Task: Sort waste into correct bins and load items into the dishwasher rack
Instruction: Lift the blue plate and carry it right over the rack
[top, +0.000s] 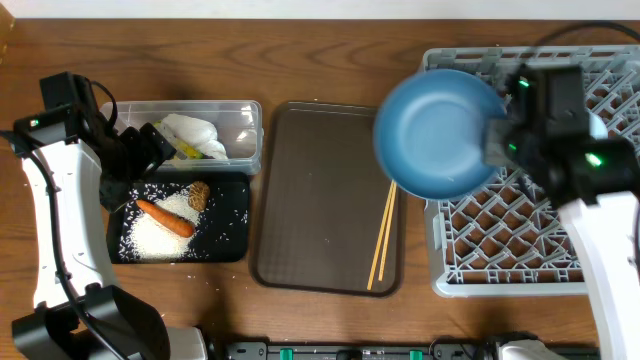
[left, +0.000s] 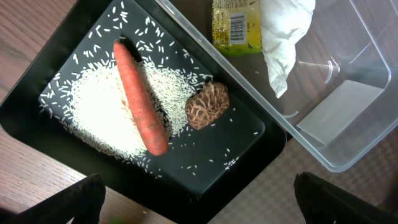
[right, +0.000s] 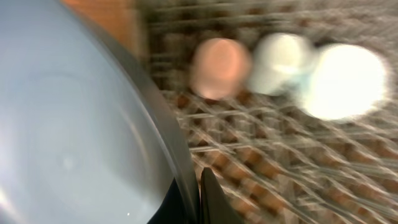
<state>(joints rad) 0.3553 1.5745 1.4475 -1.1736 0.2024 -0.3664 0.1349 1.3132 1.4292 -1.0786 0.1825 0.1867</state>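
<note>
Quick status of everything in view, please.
Plate: held up in shut right gripper.
Left gripper: open, empty.
Chopsticks: lying on brown tray.
Carrot: in black tray, on rice.
Brown lump: in black tray.
Napkin: in clear tub.
Wrapper: in clear tub.
Rack: pink cup inside.

The plate (top: 440, 130) looks glossy, the tub (top: 250, 140) clear smooth plastic, the chopsticks (top: 382, 235) bare wood.

Overhead: fixed, high, straight down on the whole desk (top: 330, 50).
Left wrist: close, downward; black tray (left: 211, 155) and clear tub (left: 348, 106), both shared with overhead.
Right wrist: very close, blurred; blue plate (right: 74, 124), rack (right: 280, 162) behind.
</note>
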